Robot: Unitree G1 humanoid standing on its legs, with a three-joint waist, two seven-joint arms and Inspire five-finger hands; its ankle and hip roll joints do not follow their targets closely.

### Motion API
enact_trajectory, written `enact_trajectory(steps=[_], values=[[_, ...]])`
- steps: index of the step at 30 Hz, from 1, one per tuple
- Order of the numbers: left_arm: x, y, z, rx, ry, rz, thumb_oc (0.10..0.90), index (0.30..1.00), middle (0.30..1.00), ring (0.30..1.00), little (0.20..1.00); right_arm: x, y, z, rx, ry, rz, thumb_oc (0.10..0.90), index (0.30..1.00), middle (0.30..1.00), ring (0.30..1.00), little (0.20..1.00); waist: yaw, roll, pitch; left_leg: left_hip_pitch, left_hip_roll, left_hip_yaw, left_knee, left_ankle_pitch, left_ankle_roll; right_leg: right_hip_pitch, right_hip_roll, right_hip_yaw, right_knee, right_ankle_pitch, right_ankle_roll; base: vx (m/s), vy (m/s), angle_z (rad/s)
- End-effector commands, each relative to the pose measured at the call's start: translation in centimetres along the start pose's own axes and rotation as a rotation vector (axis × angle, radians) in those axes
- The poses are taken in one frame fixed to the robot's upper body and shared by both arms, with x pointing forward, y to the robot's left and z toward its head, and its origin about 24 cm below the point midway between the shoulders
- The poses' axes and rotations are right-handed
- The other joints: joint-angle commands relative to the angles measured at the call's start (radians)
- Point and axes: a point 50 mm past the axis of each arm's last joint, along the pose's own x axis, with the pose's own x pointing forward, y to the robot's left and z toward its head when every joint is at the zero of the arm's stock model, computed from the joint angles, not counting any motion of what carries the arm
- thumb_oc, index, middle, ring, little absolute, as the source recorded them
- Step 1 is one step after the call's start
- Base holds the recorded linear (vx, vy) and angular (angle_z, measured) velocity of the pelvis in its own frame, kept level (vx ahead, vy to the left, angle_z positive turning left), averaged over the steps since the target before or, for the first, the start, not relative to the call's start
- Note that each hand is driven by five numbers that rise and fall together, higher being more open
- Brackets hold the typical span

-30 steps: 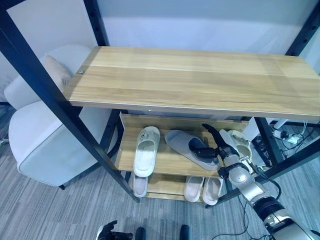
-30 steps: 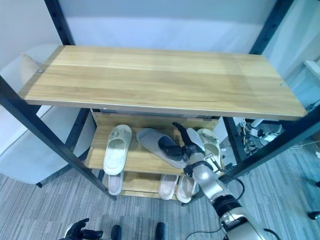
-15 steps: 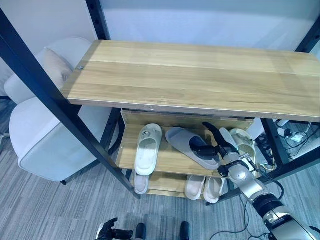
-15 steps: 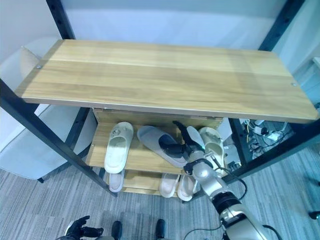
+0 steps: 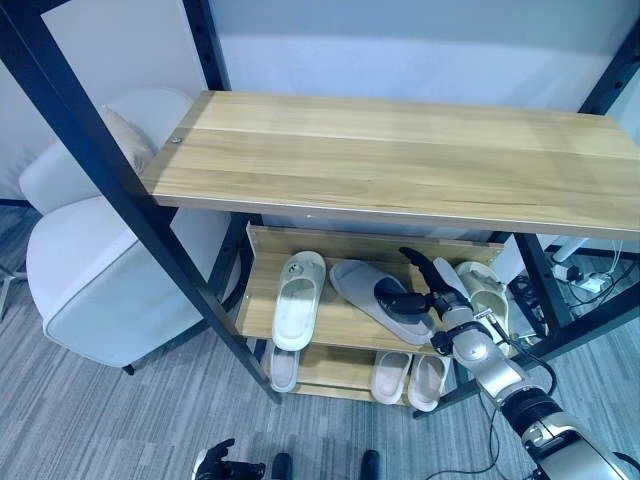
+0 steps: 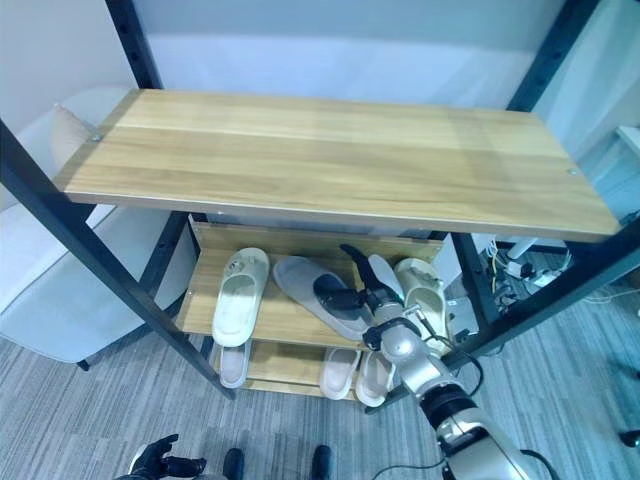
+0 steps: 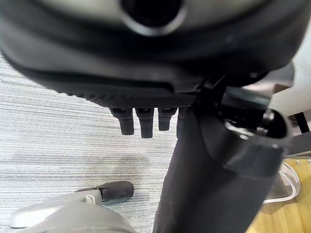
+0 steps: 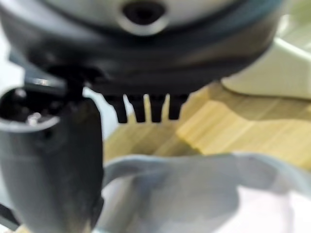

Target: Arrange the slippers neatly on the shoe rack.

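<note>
The shoe rack point(image 5: 400, 165) is standing with a wide wooden top board that is blocking much of the view down onto its middle shelf point(image 5: 335, 325). On that shelf, the grey slipper point(image 5: 375, 295) is lying askew near the middle, angled across the board, with a cream slipper point(image 5: 297, 300) well to its left and a single cream one just to its right. Under the middle shelf, more pale slippers point(image 5: 408, 378) are sitting on the lowest board, partly cut off by the shelf edge.

The grey slipper is looking like soft foam: light, bendy, probably a little grippy, and nothing that would break. The strap band over the toe end seems the best place to take hold, since the flat sole offers little to pinch.

The right hand point(image 5: 425, 295) is reaching in at the grey slipper's open heel end; its thumb and fingers are lying close over the slipper, but whether they are clamping it I cannot tell, as the right wrist view is showing mostly the hand's bulk over grey foam. The left hand point(image 5: 222, 464) is hanging well above the floor, in front of the rack, fingers loosely spread and holding nothing.
</note>
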Motion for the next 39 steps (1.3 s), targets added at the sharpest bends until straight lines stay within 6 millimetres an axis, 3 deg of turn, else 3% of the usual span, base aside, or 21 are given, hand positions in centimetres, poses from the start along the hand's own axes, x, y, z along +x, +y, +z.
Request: enact_trajectory(steps=[1,4,5,8,15,25,34,35,36,37,38,39], values=[[0.2,-0.6,0.9,0.104,-0.038,-0.028,0.8,0.9,0.9,0.9,0.9,2.9,-3.1,5.2,0.03,-0.191,-0.116,0.8,0.9,0.9,0.9,0.9,0.007,-0.031,-0.024,0.0,-0.016,-0.015,0.006,-0.099,0.006,0.059,-0.094,-0.019,0.012,-0.135,0.078,0.01,-0.012,0.08],[0.2,-0.3,0.8,0.117,-0.03,-0.022,0.8,0.9,0.9,0.9,0.9,3.0,-3.5,5.5,0.032,-0.201,-0.13,0.8,0.9,0.9,0.9,0.9,0.005,-0.031,-0.021,-0.002,-0.015,-0.012,0.006,-0.099,0.005,0.054,-0.094,-0.017,0.012,-0.135,0.079,0.0,-0.004,0.04],[0.2,-0.4,0.8,0.116,-0.032,-0.022,0.8,0.9,0.9,0.9,0.9,2.6,-3.5,6.4,0.021,-0.255,-0.128,0.8,0.9,0.9,0.9,0.9,-0.002,-0.031,-0.02,-0.003,-0.014,-0.01,0.006,-0.1,0.005,0.051,-0.094,-0.016,0.012,-0.134,0.079,0.0,0.0,0.0],[0.0,-0.8,0.3,0.095,-0.024,-0.029,0.8,0.9,0.9,0.9,0.9,2.4,-4.2,4.9,-0.051,-0.2,-0.162,0.8,0.9,0.9,0.9,0.9,0.002,-0.032,-0.021,-0.002,-0.011,-0.009,0.006,-0.105,0.003,0.053,-0.091,-0.017,0.012,-0.139,0.077,0.02,-0.014,-0.03],[0.0,-0.8,0.5,0.103,-0.032,-0.036,0.8,0.9,0.9,0.9,0.9,2.3,-5.5,3.7,-0.145,-0.16,-0.164,0.8,0.9,0.9,0.9,0.9,0.005,-0.033,-0.019,0.001,-0.007,-0.014,0.006,-0.103,0.0,0.06,-0.086,-0.025,0.012,-0.144,0.074,0.02,-0.022,0.02],[0.1,-0.6,0.9,0.11,-0.045,-0.036,0.8,0.9,0.9,0.9,0.9,2.7,-5.2,3.8,-0.205,-0.158,-0.131,0.8,0.9,0.9,0.9,0.9,0.009,-0.035,-0.016,0.0,-0.002,-0.016,0.006,-0.103,-0.003,0.061,-0.08,-0.03,0.012,-0.15,0.072,0.0,-0.002,0.0],[0.3,-0.5,1.8,0.107,-0.077,-0.021,0.8,0.9,0.9,0.9,0.9,3.1,-5.3,4.4,-0.383,-0.188,-0.187,0.8,0.9,0.9,0.9,0.9,0.028,-0.04,-0.013,-0.009,-0.001,-0.026,0.006,-0.104,-0.005,0.061,-0.077,-0.043,0.012,-0.155,0.072,0.0,0.0,0.0],[0.3,-0.6,1.7,0.109,-0.076,-0.023,0.8,0.9,0.9,0.9,0.9,3.1,-5.3,4.4,-0.399,-0.191,-0.189,0.778,0.867,0.867,0.867,0.867,0.029,-0.04,-0.014,-0.009,-0.001,-0.027,0.006,-0.104,-0.005,0.062,-0.077,-0.044,0.012,-0.156,0.072,0.0,0.0,0.0],[0.2,-0.7,1.7,0.118,-0.076,-0.025,0.8,0.9,0.9,0.9,0.9,3.1,-5.4,4.3,-0.43,-0.19,-0.206,0.527,0.491,0.491,0.491,0.491,0.032,-0.039,-0.015,-0.008,-0.001,-0.029,0.006,-0.106,-0.004,0.064,-0.077,-0.046,0.012,-0.158,0.071,0.0,0.0,0.0],[0.2,-0.7,1.7,0.118,-0.076,-0.025,0.8,0.9,0.9,0.9,0.9,3.1,-5.4,4.3,-0.43,-0.19,-0.206,0.502,0.453,0.453,0.453,0.453,0.031,-0.039,-0.015,-0.008,-0.001,-0.029,0.006,-0.106,-0.004,0.064,-0.077,-0.046,0.012,-0.158,0.071,0.0,0.0,0.0],[0.2,-0.8,1.8,0.119,-0.076,-0.024,0.8,0.9,0.9,0.9,0.9,3.2,-5.3,4.2,-0.389,-0.173,-0.23,0.4,0.3,0.3,0.3,0.3,0.033,-0.036,-0.018,-0.006,-0.001,-0.032,0.006,-0.107,-0.003,0.069,-0.077,-0.049,0.012,-0.16,0.071,0.01,0.001,0.03],[0.3,-0.8,1.8,0.119,-0.076,-0.023,0.8,0.9,0.9,0.9,0.9,3.2,-5.3,4.2,-0.388,-0.172,-0.23,0.4,0.3,0.3,0.3,0.3,0.034,-0.037,-0.018,-0.006,-0.001,-0.032,0.006,-0.107,-0.003,0.069,-0.077,-0.049,0.012,-0.16,0.071,0.02,0.003,0.04]])
